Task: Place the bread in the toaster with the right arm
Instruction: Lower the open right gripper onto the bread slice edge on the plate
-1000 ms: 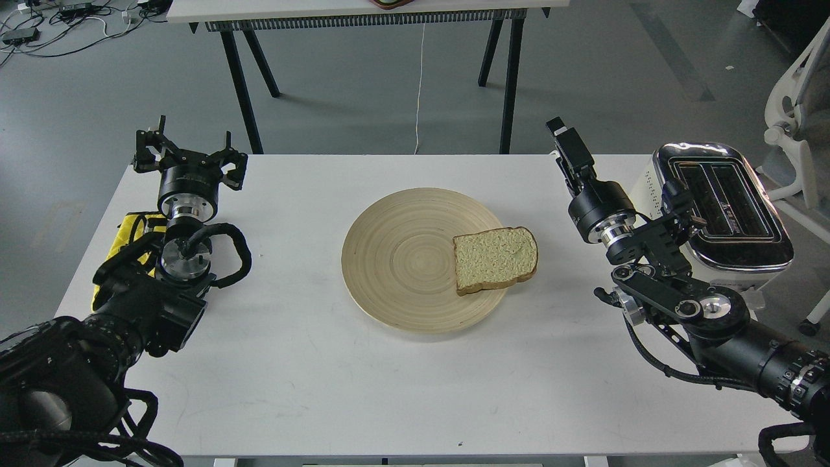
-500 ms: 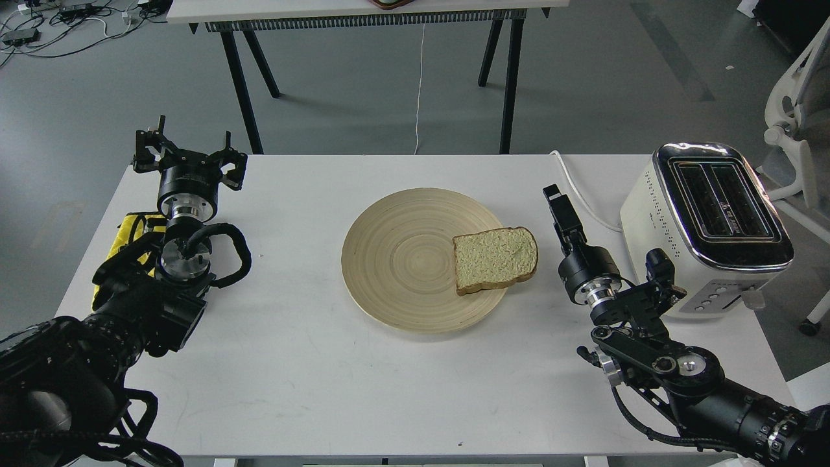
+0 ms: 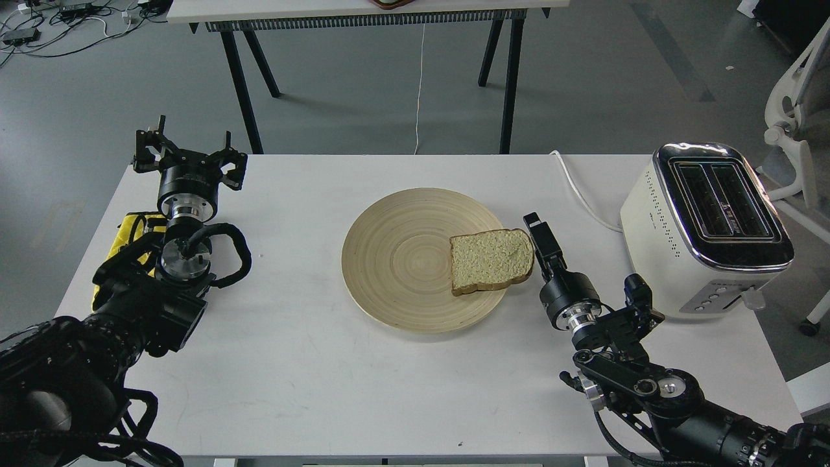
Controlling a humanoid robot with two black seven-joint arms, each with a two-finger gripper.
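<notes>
The bread (image 3: 491, 260) lies flat on the right part of a round wooden plate (image 3: 395, 259), its right edge over the plate's rim. My right gripper (image 3: 542, 237) is at the bread's right edge and seems to touch it. Its two fingers look like one dark bar, so I cannot tell whether it is open or shut. The cream-white toaster (image 3: 707, 227) stands at the table's right edge, slots up and empty, to the right of the right arm. My left gripper (image 3: 188, 148) is open and empty at the table's far left.
A yellow item (image 3: 131, 232) lies under the left arm. The toaster's white cord (image 3: 579, 190) runs over the far table edge. A white chair (image 3: 799, 123) stands to the right of the table. Another table (image 3: 363, 13) stands behind.
My right gripper has come down and left from beside the toaster to the bread's right edge. The bread has shifted slightly left. The left arm has not moved.
</notes>
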